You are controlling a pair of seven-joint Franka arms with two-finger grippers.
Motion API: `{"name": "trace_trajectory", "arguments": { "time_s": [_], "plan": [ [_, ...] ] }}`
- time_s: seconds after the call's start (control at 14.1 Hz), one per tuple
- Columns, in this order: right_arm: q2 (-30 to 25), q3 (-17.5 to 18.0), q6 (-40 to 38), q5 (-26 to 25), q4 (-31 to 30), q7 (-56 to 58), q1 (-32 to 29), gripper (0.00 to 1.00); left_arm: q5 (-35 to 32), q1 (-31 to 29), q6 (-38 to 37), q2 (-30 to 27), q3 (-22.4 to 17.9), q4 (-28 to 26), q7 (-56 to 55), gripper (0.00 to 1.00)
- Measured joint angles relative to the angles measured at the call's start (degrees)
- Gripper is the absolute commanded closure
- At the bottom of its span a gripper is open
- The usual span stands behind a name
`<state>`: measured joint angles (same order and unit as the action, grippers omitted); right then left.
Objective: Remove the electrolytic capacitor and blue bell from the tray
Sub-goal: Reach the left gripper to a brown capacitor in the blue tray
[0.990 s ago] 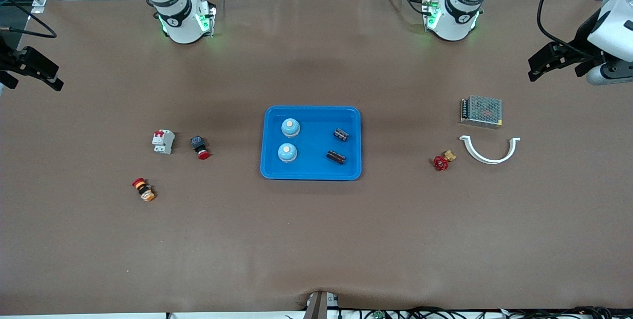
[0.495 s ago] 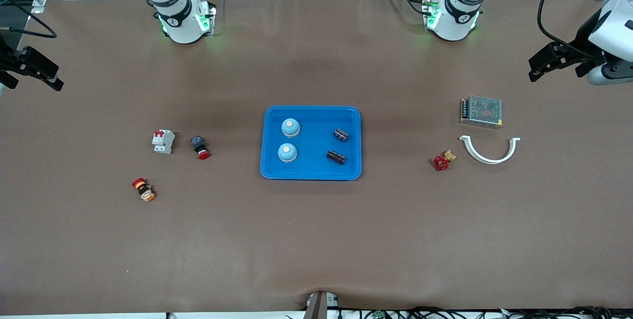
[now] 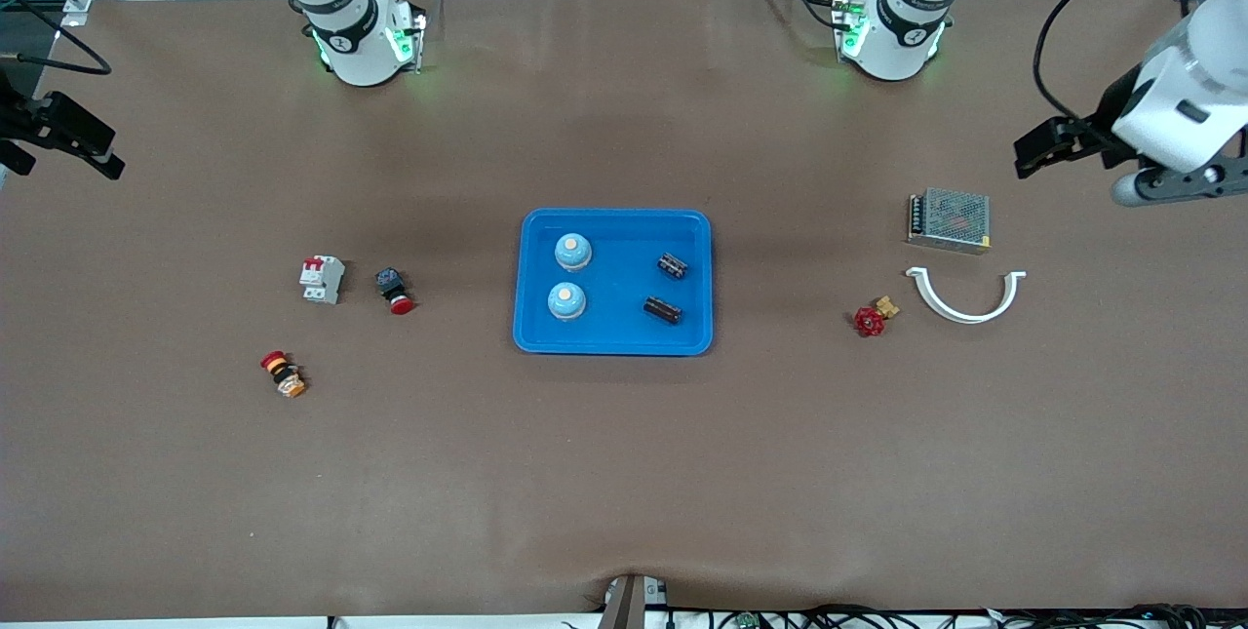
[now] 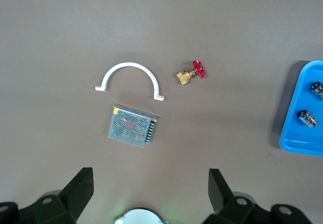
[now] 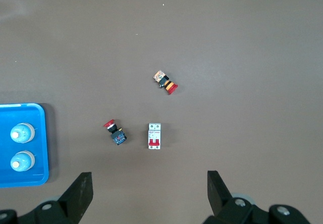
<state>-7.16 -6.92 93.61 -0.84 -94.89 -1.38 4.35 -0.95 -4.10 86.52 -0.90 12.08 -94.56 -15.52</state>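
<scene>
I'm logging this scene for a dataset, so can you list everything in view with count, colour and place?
tray: 1, blue, mid-table.
bells: 2, light blue, in the tray, at the right arm's end of it.
capacitors: 2, dark, in the tray, at the left arm's end of it.
circuit breaker: 1, white and red, toward the right arm's end.
push button: 1, red-capped, beside the breaker.
second button: 1, red and orange, nearer the camera than the breaker.
power supply: 1, metal mesh, toward the left arm's end.
pipe clamp: 1, white, curved, beside the supply, nearer the camera.
valve: 1, red and brass, beside the clamp.
left tool: open, above the power supply's area.
right tool: open, above the breaker's area.
</scene>
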Motion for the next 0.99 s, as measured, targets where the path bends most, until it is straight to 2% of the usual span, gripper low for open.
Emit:
{"name": "trace_trajectory", "arguments": {
  "time_s": [0.42,0.71,0.99],
  "plan": [
    [0.0,0.0,0.0,0.0,0.1,0.0,0.0,0.0,2.5,1.9,10.7,2.7,9.0,-9.1,-20.0,0.0],
    [0.0,0.0,0.0,0.0,0.1,0.0,0.0,0.0,2.7,2.9,19.5,7.8,15.3,-12.4,-32.6,0.0],
    [0.6,0.1,-0.2,0.0,0.1,0.0,0.0,0.0,1.4,9.0,28.2,14.9,16.4,-12.7,-46.6,0.0]
  ]
}}
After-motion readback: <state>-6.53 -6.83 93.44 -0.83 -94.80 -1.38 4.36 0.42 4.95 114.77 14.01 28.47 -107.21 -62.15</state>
